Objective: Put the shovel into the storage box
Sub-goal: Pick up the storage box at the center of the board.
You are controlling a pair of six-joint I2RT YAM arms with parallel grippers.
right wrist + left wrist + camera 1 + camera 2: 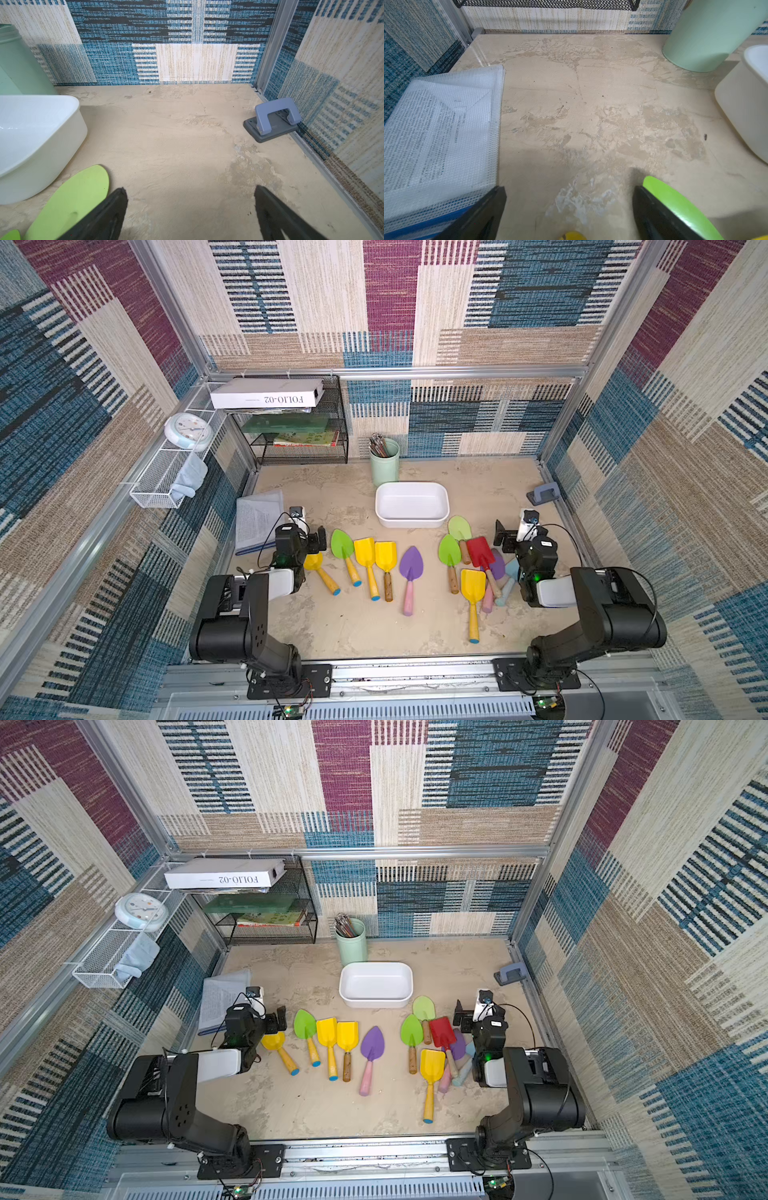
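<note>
The white storage box sits toward the far middle of the sandy table, just this side of a mint-green cup. The shovels lie nearer than it. A row on the left ends in a purple shovel, and a heap on the right is topped by a red shovel. The left gripper is at the row's left end and the right gripper is beside the heap. Both have their jaws spread wide, gripping nothing.
</note>
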